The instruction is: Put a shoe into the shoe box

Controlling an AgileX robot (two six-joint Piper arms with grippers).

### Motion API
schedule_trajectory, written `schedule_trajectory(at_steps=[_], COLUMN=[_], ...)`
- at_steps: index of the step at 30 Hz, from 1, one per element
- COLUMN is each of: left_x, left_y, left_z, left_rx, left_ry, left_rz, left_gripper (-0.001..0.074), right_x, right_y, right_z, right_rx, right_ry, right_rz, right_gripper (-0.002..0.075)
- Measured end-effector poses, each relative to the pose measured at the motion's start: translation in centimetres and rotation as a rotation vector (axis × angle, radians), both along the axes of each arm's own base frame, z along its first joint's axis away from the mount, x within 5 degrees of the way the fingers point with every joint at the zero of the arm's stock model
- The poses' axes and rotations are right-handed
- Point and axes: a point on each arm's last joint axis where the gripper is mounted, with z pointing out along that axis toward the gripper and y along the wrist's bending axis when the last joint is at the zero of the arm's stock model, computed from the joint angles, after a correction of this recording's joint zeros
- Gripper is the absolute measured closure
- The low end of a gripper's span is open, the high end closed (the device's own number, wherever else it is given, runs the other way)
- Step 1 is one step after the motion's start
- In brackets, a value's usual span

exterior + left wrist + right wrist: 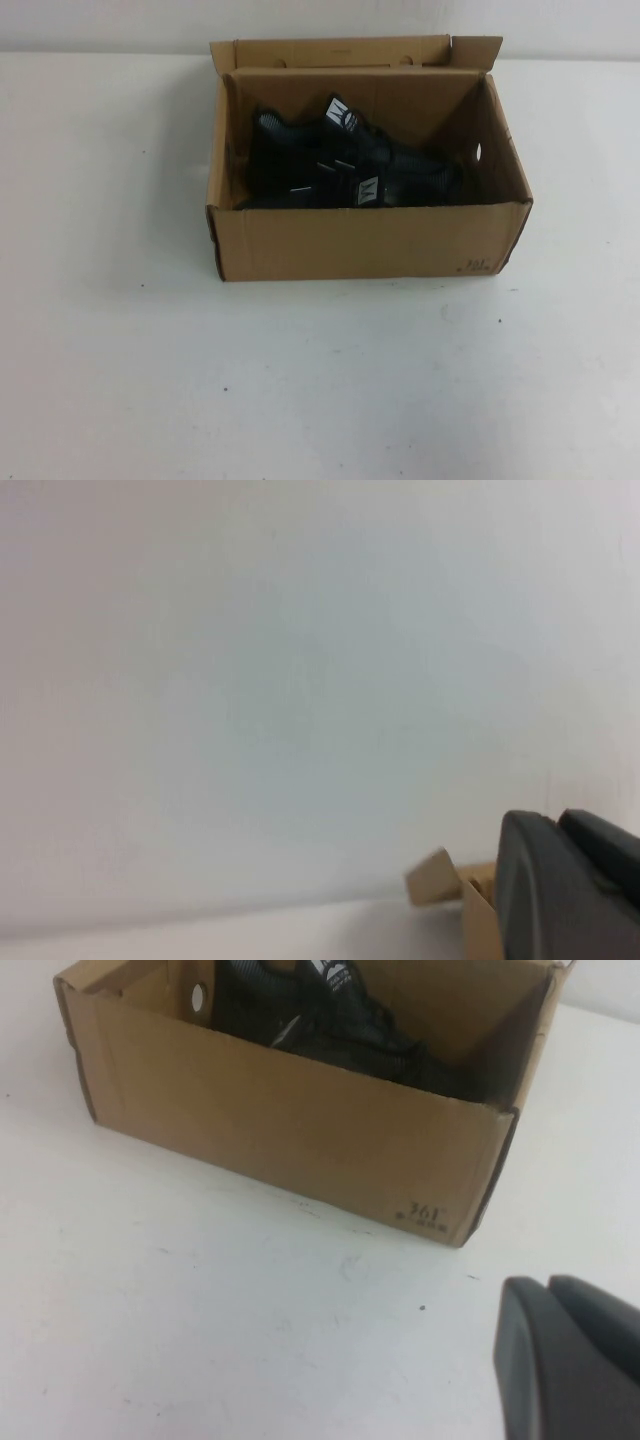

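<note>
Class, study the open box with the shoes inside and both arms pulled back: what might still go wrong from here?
1. The shoes lie piled in the shoe box, one tongue tag riding high; the upright lid flap might jam on it if closed.
2. The left gripper and right gripper are pulled back from the box; a careless swing back in could shove it across the table.

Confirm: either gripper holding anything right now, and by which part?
Nothing held. Both shoes lie in the shoe box. Left gripper and right gripper show nothing between them, off the box.
</note>
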Motion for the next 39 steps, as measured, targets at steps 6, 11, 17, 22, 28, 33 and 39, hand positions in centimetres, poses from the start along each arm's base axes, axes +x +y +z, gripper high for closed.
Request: schedule_trajectory(at_steps=[6, 11, 17, 22, 28, 33, 39], left_x=[-0.3, -0.2, -0.4, -0.4, -0.4, -0.4, -0.4], left_y=[0.2, 0.3, 0.4, 0.5, 0.5, 0.5, 0.5], left_z=[-9.5, -14.9, -16.6, -16.7, -16.7, -16.7, -16.7], left_rx=[-0.167, -0.201, -0.187, -0.180, -0.180, -0.179, -0.179], left_ry=[0.217, 0.440, 0.564, 0.577, 0.577, 0.577, 0.577], left_rz=[-0.013, 0.021, 0.049, 0.054, 0.054, 0.054, 0.055], left_gripper=[0.0736, 0.0736, 0.0736, 0.0736, 0.0736, 0.0736, 0.0736], right_x=[0.0, 0.0, 0.0, 0.0, 0.0, 0.0, 0.0], right_y=[0.0, 0.0, 0.0, 0.0, 0.0, 0.0, 0.0], right_z=[0.0, 0.0, 0.0, 0.0, 0.0, 0.0, 0.0], right_rx=[0.001, 0.002, 0.002, 0.002, 0.002, 0.004, 0.004], right_ry=[0.004, 0.005, 0.006, 0.007, 0.007, 0.007, 0.007], right_rz=[0.002, 0.002, 0.003, 0.003, 0.003, 0.003, 0.003], right_gripper=[0.0742, 0.0742, 0.0742, 0.0742, 0.0742, 0.0742, 0.0742])
